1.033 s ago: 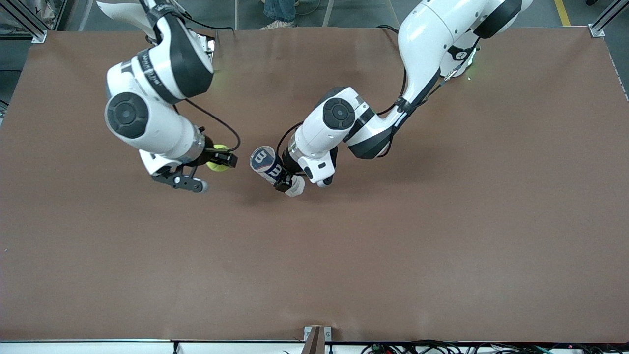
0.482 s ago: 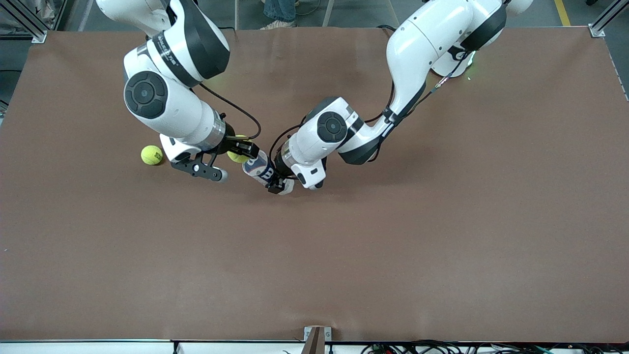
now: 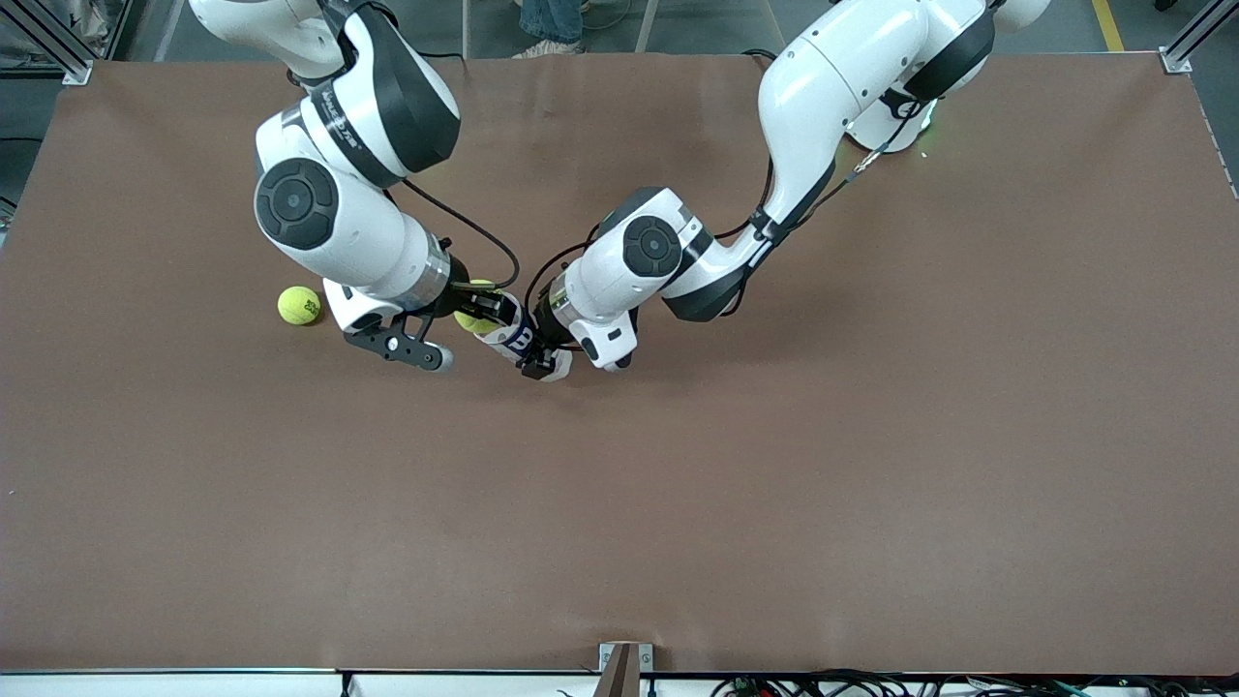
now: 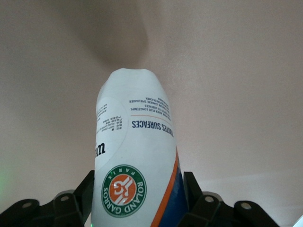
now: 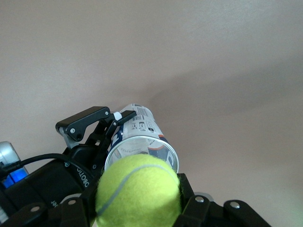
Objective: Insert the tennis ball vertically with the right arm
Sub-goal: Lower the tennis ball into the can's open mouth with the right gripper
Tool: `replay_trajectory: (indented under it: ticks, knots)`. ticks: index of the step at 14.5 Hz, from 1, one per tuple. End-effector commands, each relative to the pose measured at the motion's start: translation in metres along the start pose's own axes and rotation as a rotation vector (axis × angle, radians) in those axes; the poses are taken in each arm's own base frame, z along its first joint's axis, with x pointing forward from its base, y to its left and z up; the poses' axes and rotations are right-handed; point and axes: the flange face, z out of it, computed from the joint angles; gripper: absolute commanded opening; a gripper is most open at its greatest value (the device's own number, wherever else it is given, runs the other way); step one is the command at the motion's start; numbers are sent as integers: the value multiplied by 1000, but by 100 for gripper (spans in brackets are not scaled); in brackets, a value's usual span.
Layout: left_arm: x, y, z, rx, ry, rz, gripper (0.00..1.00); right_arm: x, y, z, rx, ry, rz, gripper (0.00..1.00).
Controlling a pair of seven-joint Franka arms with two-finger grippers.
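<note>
My right gripper (image 3: pixel 481 312) is shut on a yellow-green tennis ball (image 3: pixel 471 319), which fills the bottom middle of the right wrist view (image 5: pixel 138 191). The ball is right at the open mouth of a white, blue and orange ball can (image 3: pixel 516 338), seen close in front of it in the right wrist view (image 5: pixel 144 139). My left gripper (image 3: pixel 534 360) is shut on the can and holds it tilted above the table; the can's label shows in the left wrist view (image 4: pixel 132 161) between the black fingers (image 4: pixel 191 189).
A second tennis ball (image 3: pixel 299 305) lies on the brown table (image 3: pixel 774 465) toward the right arm's end, beside the right arm's wrist. The table's near edge carries a small metal bracket (image 3: pixel 624 658).
The right arm has carried its ball toward the can until the ball reached the can's mouth. The left arm has shifted the can toward the right gripper. The second ball came into view.
</note>
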Motion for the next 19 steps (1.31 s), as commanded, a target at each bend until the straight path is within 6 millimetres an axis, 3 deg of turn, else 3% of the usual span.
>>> replay_trajectory:
  ticks: [1, 9, 10, 11, 12, 13, 19]
  knots:
    - [-8, 0, 1, -7, -28, 3, 77, -4, -4, 0, 9, 0, 12, 40]
    - [-8, 1, -1, -10, -29, 3, 77, 2, 5, 12, -14, -16, 23, 44]
    - [-8, 2, -2, -13, -29, 2, 77, 3, 5, 15, -18, -18, 24, 48]
    - [-8, 2, -2, -13, -29, 4, 77, 2, 4, 15, -18, -19, 25, 59]
    - [-8, 2, -2, -13, -28, 6, 77, 3, 5, 16, -19, -19, 28, 83]
    - [-8, 2, -2, -13, -28, 6, 77, 3, 5, 15, -18, -18, 28, 100]
    - [-7, 1, 0, -11, -27, 5, 77, 9, 12, 2, -10, -8, 30, 100]
